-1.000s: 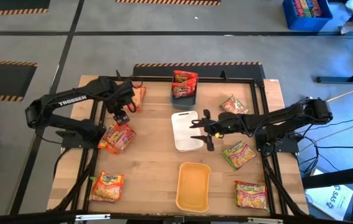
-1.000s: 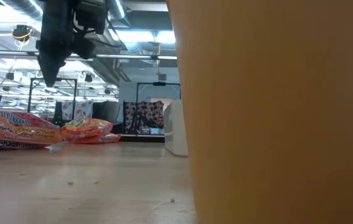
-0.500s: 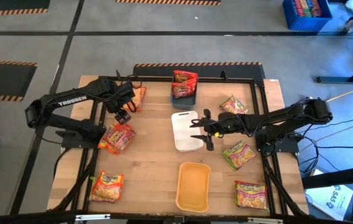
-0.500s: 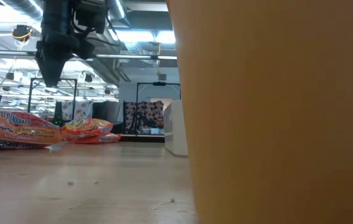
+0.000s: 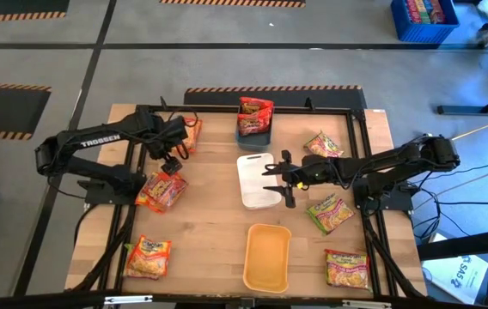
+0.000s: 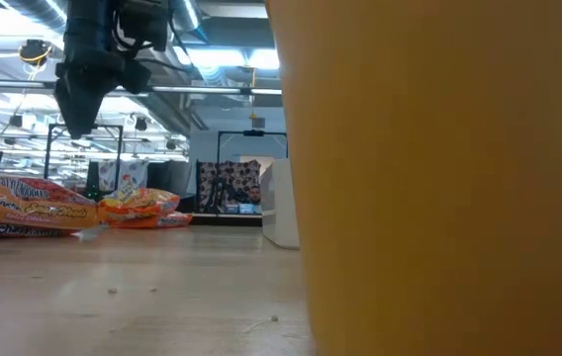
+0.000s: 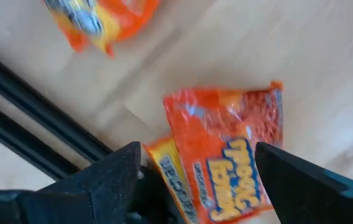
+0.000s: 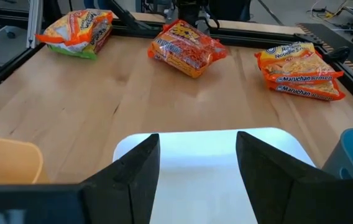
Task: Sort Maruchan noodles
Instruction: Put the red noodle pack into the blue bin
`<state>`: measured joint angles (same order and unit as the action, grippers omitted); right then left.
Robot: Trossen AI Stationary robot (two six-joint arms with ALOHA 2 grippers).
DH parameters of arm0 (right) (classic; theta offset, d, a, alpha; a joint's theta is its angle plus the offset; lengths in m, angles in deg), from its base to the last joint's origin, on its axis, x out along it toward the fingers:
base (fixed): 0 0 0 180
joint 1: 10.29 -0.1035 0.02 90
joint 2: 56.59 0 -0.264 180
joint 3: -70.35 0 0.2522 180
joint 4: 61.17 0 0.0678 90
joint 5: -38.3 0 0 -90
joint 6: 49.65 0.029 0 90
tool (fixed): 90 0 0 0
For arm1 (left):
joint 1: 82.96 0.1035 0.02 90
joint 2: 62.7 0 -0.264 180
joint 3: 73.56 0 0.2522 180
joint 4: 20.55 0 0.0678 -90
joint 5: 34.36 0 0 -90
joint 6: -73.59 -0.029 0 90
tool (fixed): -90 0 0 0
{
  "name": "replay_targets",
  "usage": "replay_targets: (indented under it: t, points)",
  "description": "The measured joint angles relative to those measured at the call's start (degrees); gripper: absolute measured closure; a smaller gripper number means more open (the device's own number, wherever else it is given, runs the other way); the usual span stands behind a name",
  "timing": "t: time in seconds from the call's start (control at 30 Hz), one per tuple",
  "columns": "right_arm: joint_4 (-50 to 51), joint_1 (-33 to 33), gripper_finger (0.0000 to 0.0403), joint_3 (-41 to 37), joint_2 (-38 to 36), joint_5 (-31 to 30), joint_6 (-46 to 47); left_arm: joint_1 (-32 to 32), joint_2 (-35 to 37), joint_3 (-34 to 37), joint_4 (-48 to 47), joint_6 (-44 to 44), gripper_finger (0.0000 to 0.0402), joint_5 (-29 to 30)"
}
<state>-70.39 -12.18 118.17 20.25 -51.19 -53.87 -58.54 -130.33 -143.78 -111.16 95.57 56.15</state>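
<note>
On the left half of the wooden table (image 5: 210, 219), the left gripper (image 5: 170, 162) is held above the surface with its fingers spread wide and nothing between them. Just below it, toward the near edge, a pair of overlapping red-orange packets (image 5: 161, 190) is seen lying flat; the same pair (image 7: 226, 152) is framed between the dark fingers in the left wrist view. A further orange packet (image 5: 191, 133) is placed at the far left by the frame, and another (image 5: 149, 257) at the near left corner. A red packet (image 5: 254, 113) is lodged in the blue-grey tray (image 5: 253, 132) at the far centre. Three green-and-red packets are scattered on the right: far (image 5: 323, 145), middle (image 5: 330, 212) and near (image 5: 348, 268). The right gripper (image 5: 278, 178) is poised over the white tray (image 5: 254, 180), its fingers parted and empty (seen in the right wrist view). The orange-yellow tray (image 5: 267, 257) is set near centre.
</note>
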Motion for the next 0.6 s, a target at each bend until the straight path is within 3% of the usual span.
replay_targets:
  t: [0.23,0.6]
  points:
    - [-0.02,0.0,0.021,0.0,0.0,0.16,1.0,5.81,-3.33,6.66,-0.64,-0.06,0.009,-12.02]
    - [-0.21,0.0,0.021,0.07,1.16,0.59,2.45,10.72,-12.06,9.91,1.52,-6.42,0.009,-13.19]
